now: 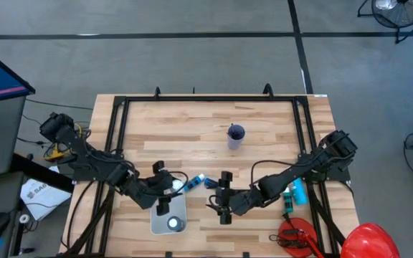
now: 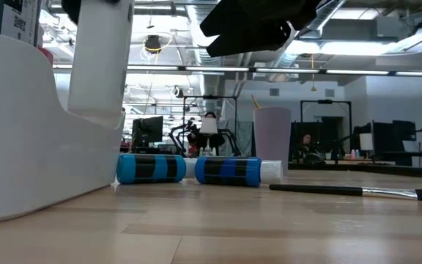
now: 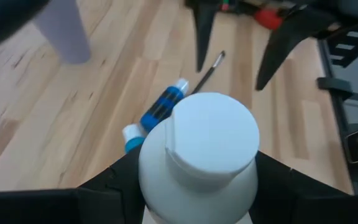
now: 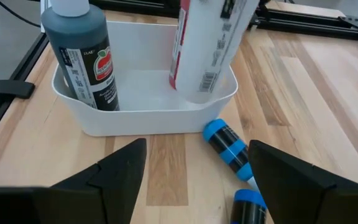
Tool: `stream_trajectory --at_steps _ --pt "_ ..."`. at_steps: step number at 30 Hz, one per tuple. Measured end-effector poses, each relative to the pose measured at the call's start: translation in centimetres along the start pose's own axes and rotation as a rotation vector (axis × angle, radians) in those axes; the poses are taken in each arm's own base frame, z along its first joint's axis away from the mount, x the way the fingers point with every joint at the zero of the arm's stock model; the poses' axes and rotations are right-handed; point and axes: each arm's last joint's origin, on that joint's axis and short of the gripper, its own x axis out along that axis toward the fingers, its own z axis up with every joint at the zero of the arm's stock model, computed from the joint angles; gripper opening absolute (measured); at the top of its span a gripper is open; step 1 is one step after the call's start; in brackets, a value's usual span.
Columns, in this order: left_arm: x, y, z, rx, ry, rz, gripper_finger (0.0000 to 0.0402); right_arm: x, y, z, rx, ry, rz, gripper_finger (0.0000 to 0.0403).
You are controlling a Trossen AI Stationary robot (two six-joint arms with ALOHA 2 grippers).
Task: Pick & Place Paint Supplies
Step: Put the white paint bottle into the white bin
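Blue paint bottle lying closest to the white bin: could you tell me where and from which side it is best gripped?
Grip the blue paint bottle around the middle of its labelled body, coming straight down from above with the fingers closing across its width. It lies on its side on the table. The white bin is near its base and the second blue bottle is near its cap, so only the long sides are free.

The surface (image 4: 303, 81) is showing pale wood planks with a smooth, faintly satin finish. The white bin (image 4: 145, 115) is looking like matt moulded plastic — the dark bottle (image 4: 79, 53) in it is wearing a glossy paper label. The two blue bottles (image 2: 189, 169) are gleaming — smooth plastic.
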Motion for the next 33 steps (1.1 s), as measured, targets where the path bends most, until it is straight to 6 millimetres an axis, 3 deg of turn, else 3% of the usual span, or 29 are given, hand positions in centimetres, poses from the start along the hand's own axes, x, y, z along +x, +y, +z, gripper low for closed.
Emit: stream_trajectory --at_steps 15,33 --pt "1.8 0.8 -3.6 -0.04 -0.048 0.054 0.0195 0.0 0.0 0.0 -0.001 -0.001 0.0 0.0276" --pt "2.0 0.7 -4.5 -0.06 -0.067 0.028 0.0199 0.0 0.0 0.0 -0.003 0.0 0.0 0.0276"
